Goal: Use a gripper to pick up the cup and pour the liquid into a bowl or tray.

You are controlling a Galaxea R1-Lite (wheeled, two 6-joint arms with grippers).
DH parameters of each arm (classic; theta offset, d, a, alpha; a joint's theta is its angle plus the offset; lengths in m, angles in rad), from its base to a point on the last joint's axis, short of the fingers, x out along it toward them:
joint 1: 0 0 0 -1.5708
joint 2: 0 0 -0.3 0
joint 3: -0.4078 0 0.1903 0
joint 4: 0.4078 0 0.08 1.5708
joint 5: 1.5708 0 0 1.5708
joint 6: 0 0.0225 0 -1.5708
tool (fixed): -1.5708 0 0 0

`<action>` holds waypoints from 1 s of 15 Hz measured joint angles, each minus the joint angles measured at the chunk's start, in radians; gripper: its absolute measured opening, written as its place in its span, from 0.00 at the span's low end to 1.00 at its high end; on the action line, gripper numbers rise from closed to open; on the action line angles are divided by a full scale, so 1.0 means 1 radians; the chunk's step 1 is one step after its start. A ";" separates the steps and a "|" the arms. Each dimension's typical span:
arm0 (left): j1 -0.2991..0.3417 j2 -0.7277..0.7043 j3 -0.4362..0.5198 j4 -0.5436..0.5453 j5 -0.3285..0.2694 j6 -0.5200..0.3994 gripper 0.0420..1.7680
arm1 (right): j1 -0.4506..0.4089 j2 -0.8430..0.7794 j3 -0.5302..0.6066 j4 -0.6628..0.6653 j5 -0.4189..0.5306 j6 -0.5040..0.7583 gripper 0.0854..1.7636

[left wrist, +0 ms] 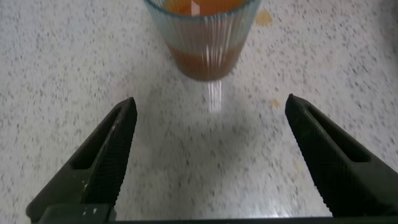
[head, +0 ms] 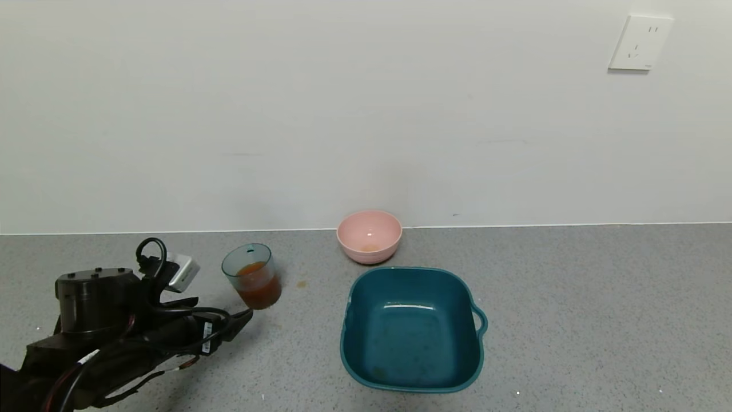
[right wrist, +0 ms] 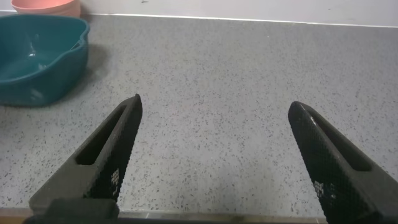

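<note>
Left wrist view shows the left gripper (left wrist: 208,155) spread wide, both fingers low over the counter (left wrist: 56,68) with nothing between them yet. The cup (left wrist: 205,37) stands upright just ahead of the tips, roughly centred on the gap, so this looks like the approach step, right before the grab. Liquid (head: 258,283) fills about the lower half, orange-red, so there's some margin against slopping. From the head view the gripper sits at the near left of the counter with its tip close to the cup's base, maybe just short of touching, can't tell for sure. Next move, I'd guess: ease forward until the ribbed wall sits between the pads, close gently (thin plastic will probably flex), lift straight up, then carry it right to the pink bowl (head: 369,236) by the wall, well apart from the cup. A teal basin (head: 410,375) sits just in front of the bowl. Right gripper (right wrist: 211,162) is also spread, parked over bare counter off to the right, idle.
</note>
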 joint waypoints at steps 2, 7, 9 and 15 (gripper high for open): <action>-0.001 0.067 0.000 -0.118 0.001 -0.003 0.97 | 0.000 0.000 0.000 0.001 0.000 0.000 0.97; -0.017 0.213 0.004 -0.354 0.003 -0.015 0.97 | 0.000 0.000 0.000 0.002 0.000 0.000 0.97; -0.023 0.255 -0.009 -0.388 0.005 -0.037 0.97 | 0.000 0.000 0.000 0.002 0.000 0.000 0.97; -0.034 0.333 -0.071 -0.398 0.009 -0.105 0.97 | 0.000 0.000 0.000 0.001 0.000 0.000 0.97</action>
